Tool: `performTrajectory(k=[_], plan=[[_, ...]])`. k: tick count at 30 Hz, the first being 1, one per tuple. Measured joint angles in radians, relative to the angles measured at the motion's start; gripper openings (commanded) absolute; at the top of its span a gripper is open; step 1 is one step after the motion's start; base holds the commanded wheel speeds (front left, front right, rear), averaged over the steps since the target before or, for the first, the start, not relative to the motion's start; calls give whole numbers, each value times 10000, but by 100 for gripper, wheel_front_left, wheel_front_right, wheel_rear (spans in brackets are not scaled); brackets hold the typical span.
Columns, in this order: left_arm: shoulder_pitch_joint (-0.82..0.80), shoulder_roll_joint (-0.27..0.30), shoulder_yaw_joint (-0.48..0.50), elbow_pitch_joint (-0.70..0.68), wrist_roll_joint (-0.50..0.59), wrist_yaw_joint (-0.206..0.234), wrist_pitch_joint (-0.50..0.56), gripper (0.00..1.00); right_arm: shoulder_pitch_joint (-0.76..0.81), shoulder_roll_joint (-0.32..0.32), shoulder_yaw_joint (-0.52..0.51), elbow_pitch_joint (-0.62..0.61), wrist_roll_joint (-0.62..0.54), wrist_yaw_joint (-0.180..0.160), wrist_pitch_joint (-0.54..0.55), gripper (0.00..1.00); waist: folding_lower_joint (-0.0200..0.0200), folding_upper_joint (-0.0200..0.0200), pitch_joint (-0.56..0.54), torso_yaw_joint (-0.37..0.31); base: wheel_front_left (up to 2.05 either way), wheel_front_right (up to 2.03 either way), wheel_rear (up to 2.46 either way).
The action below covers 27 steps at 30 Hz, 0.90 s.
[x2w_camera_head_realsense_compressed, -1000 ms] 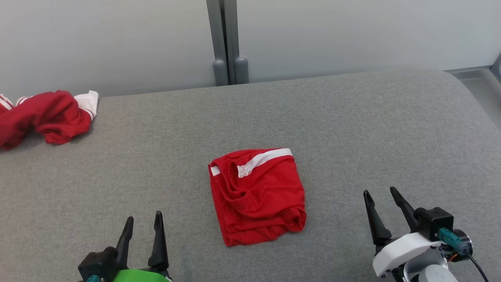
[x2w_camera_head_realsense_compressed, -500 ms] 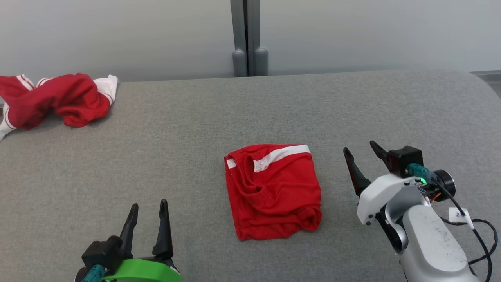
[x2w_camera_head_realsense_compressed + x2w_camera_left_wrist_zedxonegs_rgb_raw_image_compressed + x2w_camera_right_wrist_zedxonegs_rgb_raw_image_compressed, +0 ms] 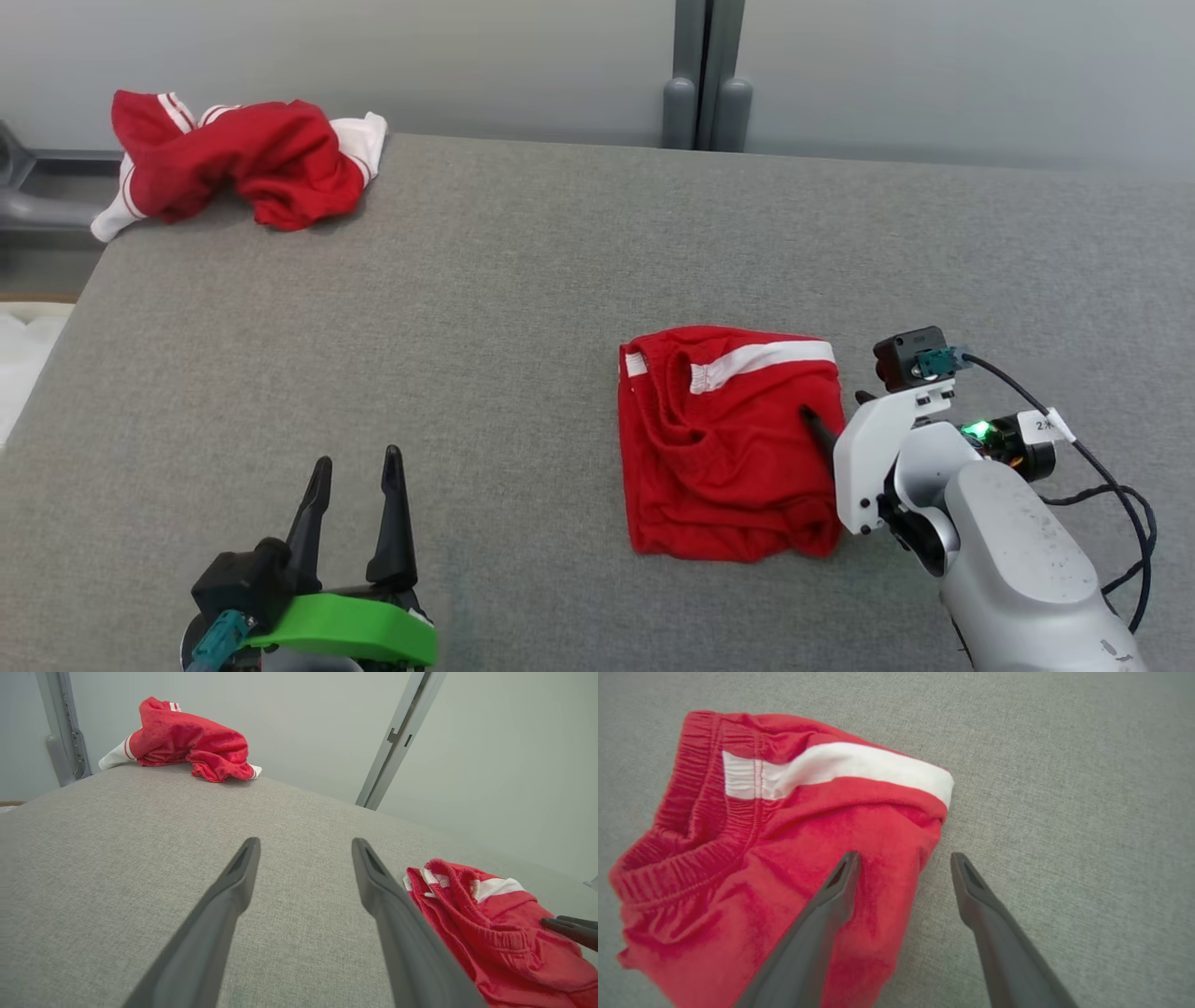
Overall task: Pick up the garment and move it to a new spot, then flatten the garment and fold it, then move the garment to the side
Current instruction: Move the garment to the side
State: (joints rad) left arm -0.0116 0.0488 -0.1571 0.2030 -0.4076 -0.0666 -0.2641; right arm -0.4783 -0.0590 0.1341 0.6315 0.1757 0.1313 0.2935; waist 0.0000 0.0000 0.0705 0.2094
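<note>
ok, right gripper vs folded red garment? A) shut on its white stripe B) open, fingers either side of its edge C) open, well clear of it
B: the right gripper is open, one finger over the folded red garment, the other over the grey surface beside it.

A crumpled red-and-white garment (image 3: 247, 163) lies at the far left corner of a grey fabric surface (image 3: 523, 280); a grey post (image 3: 707, 75) stands behind.
</note>
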Motion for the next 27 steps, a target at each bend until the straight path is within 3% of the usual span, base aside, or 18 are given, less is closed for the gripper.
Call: performTrajectory(k=[9, 10, 11, 12, 13, 14, 15, 27], plan=[[-158, 0, -69, -82, -128, 50, 0, 100, -291, -105, -163, 539, 119, 0, 736, 100, 0, 0, 476, 378, 0, 0, 0], [-184, 0, -94, -82, -130, 50, 0, 100, -337, -98, -163, 571, 192, 0, 763, 58, 0, 0, 528, 386, 0, 0, 0], [-204, 0, -115, -86, -130, 50, 0, 100, -377, -88, -136, 593, 205, 0, 765, 58, 0, 0, 572, 386, 0, 0, 0], [-223, 0, -146, -102, -127, 50, 0, 100, -443, -77, -94, 619, 209, 0, 761, 39, 0, 0, 625, 381, 0, 0, 0], [-250, 0, -174, -121, -125, 50, 0, 100, -511, -67, -48, 637, 224, 0, 757, 33, 0, 0, 678, 367, 0, 0, 0], [-282, 0, -205, -153, -125, 50, 0, 100, -566, -38, 15, 648, 240, 0, 717, 21, 0, 0, 730, 344, 0, 0, 0], [-321, 2, -221, -184, -125, 50, 0, 100, -602, -21, 69, 652, 249, 0, 662, 0, 0, 0, 769, 318, 0, 0, 0], [-1047, -2, -261, -593, 385, -90, 0, 100, -1546, -679, 414, 468, 190, 2, -364, 0, 0, 0, 1401, -938, 0, 0, 0]])
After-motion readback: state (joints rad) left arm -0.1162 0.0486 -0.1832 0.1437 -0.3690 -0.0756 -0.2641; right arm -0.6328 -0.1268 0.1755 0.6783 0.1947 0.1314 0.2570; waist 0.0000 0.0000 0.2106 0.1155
